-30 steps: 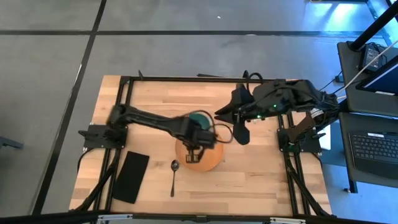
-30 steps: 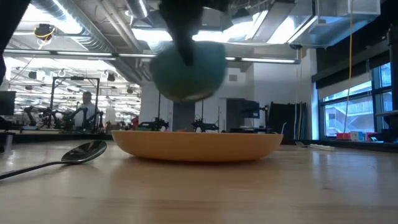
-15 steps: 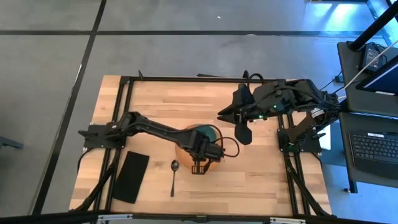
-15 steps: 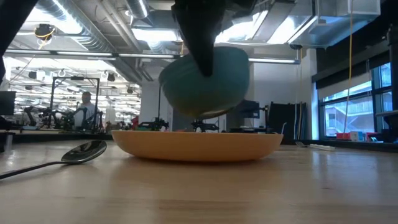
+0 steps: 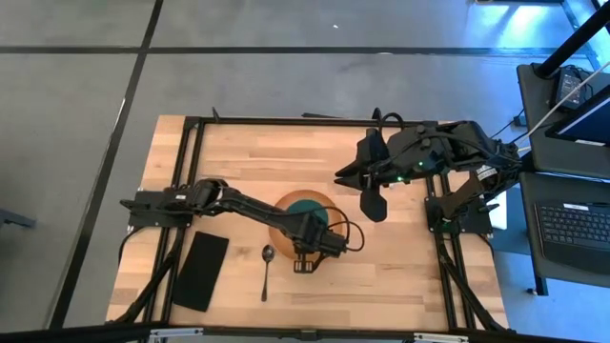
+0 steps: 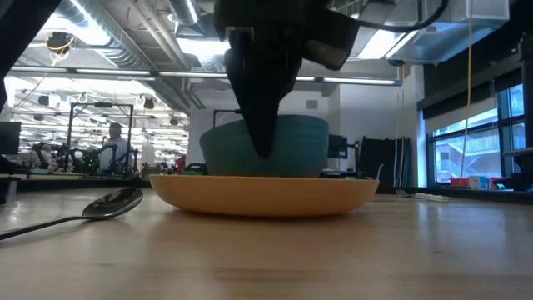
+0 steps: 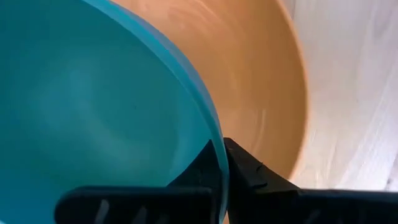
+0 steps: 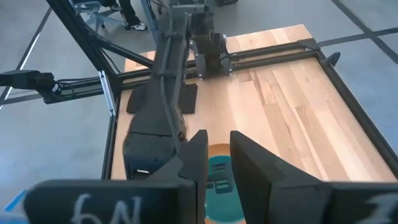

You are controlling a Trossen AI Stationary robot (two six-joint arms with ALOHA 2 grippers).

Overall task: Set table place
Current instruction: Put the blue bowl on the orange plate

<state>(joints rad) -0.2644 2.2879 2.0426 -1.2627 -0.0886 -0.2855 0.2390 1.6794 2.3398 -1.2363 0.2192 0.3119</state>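
Observation:
A teal bowl [image 5: 307, 206] stands upright in an orange plate [image 5: 280, 225] at the middle of the wooden table [image 5: 238, 152]. In the low view the bowl's [image 6: 291, 148] bottom is hidden behind the plate's rim [image 6: 266, 196]. My left gripper [image 5: 310, 230] is shut on the bowl's near rim. My right gripper [image 5: 372, 204] hangs open and empty above the table, to the right of the plate; its wrist view shows the gap between its fingers [image 8: 216, 163]. My left gripper pinches the bowl's rim [image 7: 219, 148] on the side toward the table's near edge, one finger inside the bowl and one outside. The fingers [image 6: 263, 117] come from above, pointing down. The bowl sits level, low in the plate [image 7: 261, 81].
A spoon [image 5: 266, 270] lies left of the plate, bowl end toward the far edge; it also shows in the low view [image 6: 92, 212]. A black napkin [image 5: 200, 270] lies farther left. Bare wood lies to the plate's right and far side.
My left gripper has moved toward the table's near edge and down, still shut on the bowl. The bowl, held tipped and clear above the plate's far side before, has come down into the plate and stands level.

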